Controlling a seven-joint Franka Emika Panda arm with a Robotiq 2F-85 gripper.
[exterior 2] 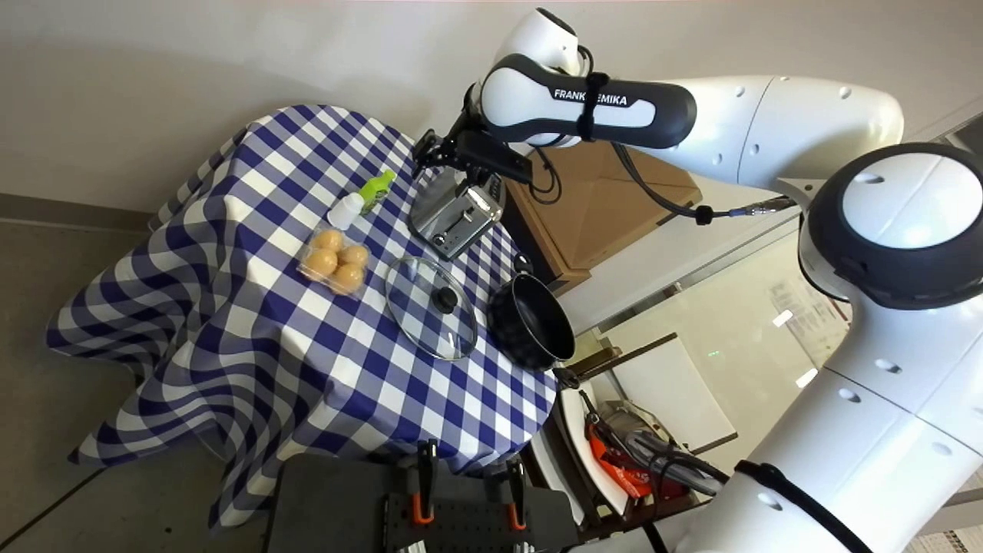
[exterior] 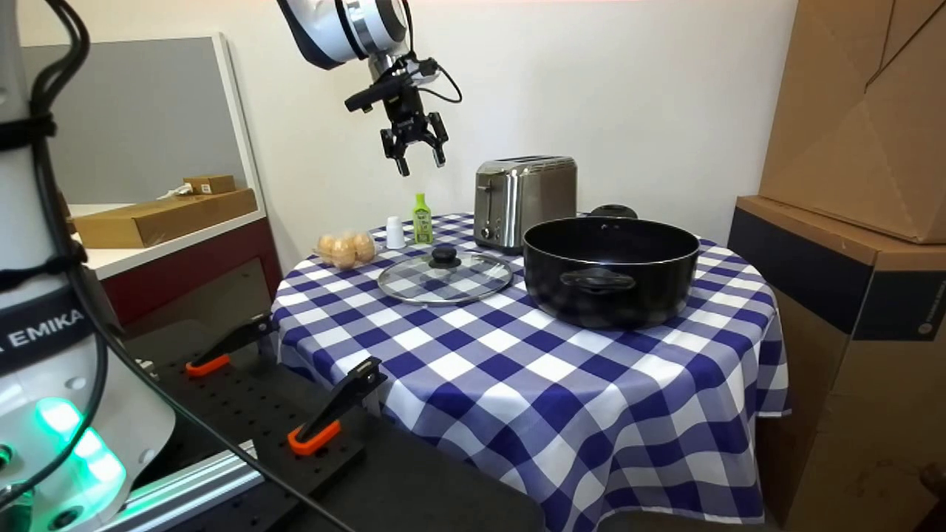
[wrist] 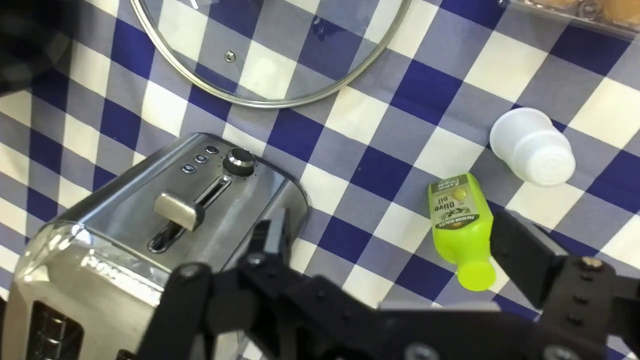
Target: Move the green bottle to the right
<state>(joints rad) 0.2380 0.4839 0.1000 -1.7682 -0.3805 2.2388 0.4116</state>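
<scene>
The green bottle [exterior: 422, 222] stands upright on the checked tablecloth, beside a small white cup and left of the toaster in an exterior view. It also shows in an exterior view [exterior 2: 375, 190] and in the wrist view [wrist: 460, 215], where its label reads olive oil. My gripper [exterior: 422, 164] is open and empty, well above the bottle and apart from it. In the wrist view the gripper [wrist: 395, 245] has its fingers wide apart, with the bottle seen between them close to the right finger. The gripper shows in an exterior view too [exterior 2: 444, 167], partly hidden by the wrist.
The white cup [wrist: 534, 147] is upside down next to the bottle. A steel toaster [exterior: 525, 199] stands at the back. A glass lid [exterior: 446, 277], a black pot [exterior: 612, 284] and a clear pack of eggs [exterior 2: 334, 261] are also on the round table.
</scene>
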